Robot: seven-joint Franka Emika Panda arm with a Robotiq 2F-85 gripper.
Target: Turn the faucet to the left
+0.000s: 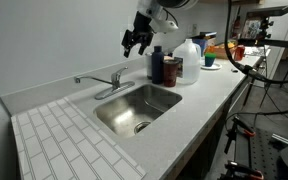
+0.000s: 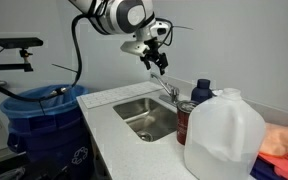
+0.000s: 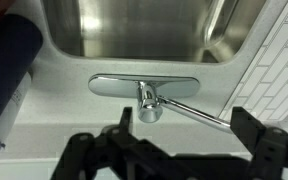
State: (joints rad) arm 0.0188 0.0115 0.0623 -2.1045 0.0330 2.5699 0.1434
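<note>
Fingers (image 3: 84, 158) of the gripper (image 3: 174, 150) stand wide apart along the bottom edge of the wrist view, holding nothing. Just above them lies the chrome faucet (image 3: 146, 92): its flat base plate sits mid-frame on the counter, and its thin spout runs toward the lower right. The steel sink basin (image 3: 134, 30) fills the top. In both exterior views the gripper (image 1: 134, 45) (image 2: 157, 63) hangs above the faucet (image 1: 106, 82) (image 2: 170, 95), apart from it. A white plastic jug (image 2: 224, 135) fills the lower right.
</note>
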